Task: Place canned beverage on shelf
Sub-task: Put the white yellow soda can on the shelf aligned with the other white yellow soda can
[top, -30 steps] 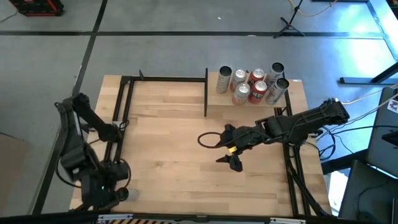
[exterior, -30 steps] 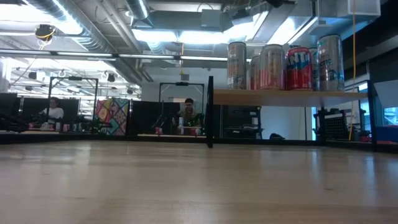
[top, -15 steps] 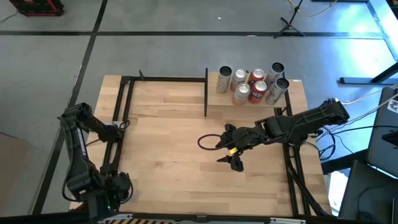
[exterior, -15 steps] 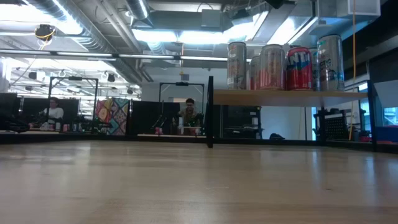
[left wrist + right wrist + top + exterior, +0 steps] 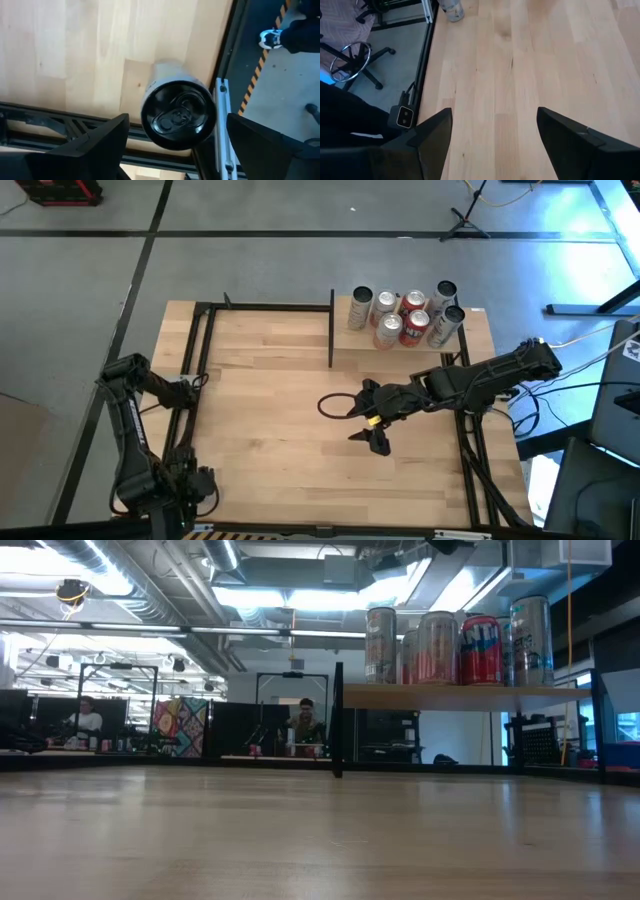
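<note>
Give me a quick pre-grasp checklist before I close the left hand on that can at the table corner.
1. Can upright, top facing the left wrist camera: ok.
2. Left hand open, one finger on either side of the can: ok.
3. Fingers touching the can: not ok, gaps show on both sides.
4. Right hand out of the way: ok for the grasp, cannot tell for the carry to the shelf; it waits open and empty over mid-table, roughly toward the shelf.
5. Room on the shelf: ok; seven cans stand on it, with bare board along the near edge.
</note>
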Controlling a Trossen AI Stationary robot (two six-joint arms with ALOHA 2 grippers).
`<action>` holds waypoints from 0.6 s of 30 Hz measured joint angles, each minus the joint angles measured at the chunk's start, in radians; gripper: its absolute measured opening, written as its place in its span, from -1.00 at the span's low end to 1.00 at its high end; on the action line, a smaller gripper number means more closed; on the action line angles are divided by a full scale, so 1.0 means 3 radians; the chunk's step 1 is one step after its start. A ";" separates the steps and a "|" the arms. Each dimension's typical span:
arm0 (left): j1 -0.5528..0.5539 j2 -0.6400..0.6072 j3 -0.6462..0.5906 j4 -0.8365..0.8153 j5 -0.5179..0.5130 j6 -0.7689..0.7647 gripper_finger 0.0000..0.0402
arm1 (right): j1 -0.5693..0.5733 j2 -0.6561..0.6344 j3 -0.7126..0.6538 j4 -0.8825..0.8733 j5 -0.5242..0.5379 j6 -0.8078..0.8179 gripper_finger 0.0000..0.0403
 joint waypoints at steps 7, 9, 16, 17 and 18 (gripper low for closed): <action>-0.0014 0.0000 -0.0192 0.0144 0.0090 0.0031 0.61 | 0.0000 0.0000 -0.0001 0.0000 0.0083 0.0010 0.39; -0.0023 0.0000 -0.0259 0.0308 0.0147 0.0052 0.61 | 0.0000 0.0000 -0.0001 0.0001 0.0083 0.0010 0.39; -0.0032 -0.0001 -0.0497 0.0359 0.0038 0.0060 0.61 | 0.0000 0.0000 -0.0001 0.0001 0.0085 0.0009 0.39; -0.0032 -0.0001 -0.0533 0.0389 0.0046 0.0060 0.60 | -0.0001 0.0000 -0.0001 0.0001 0.0085 0.0009 0.39; -0.0032 -0.0001 -0.0562 0.0406 0.0054 0.0060 0.59 | -0.0003 0.0000 -0.0001 0.0000 0.0086 0.0009 0.39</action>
